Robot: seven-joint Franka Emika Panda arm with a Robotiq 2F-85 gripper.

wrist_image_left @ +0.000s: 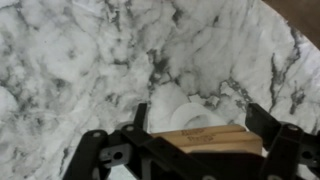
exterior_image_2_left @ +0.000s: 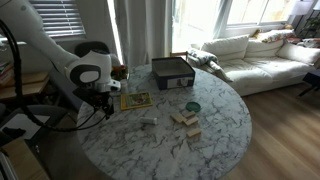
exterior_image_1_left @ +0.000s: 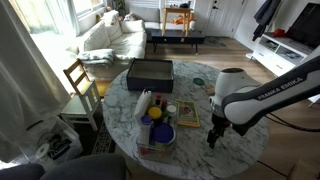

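My gripper [exterior_image_1_left: 213,138] [exterior_image_2_left: 103,108] hangs low over the round marble table [exterior_image_1_left: 205,100] near its edge, fingers pointing down. In the wrist view the gripper [wrist_image_left: 205,125] has its jaws spread wide. A pale wooden block [wrist_image_left: 215,141] with a stamped mark lies crosswise between the two dark fingers [wrist_image_left: 141,113]. Whether either finger touches it I cannot tell. Just beyond the block a white ring [wrist_image_left: 183,108] lies flat on the marble.
A black box [exterior_image_1_left: 150,72] [exterior_image_2_left: 172,72] stands at the table's far side. A yellow book [exterior_image_1_left: 187,115] [exterior_image_2_left: 135,100], a green bowl [exterior_image_2_left: 192,106] and stacked wooden blocks [exterior_image_2_left: 185,120] lie mid-table. A wooden chair [exterior_image_1_left: 80,80] and a sofa [exterior_image_2_left: 260,55] stand around it.
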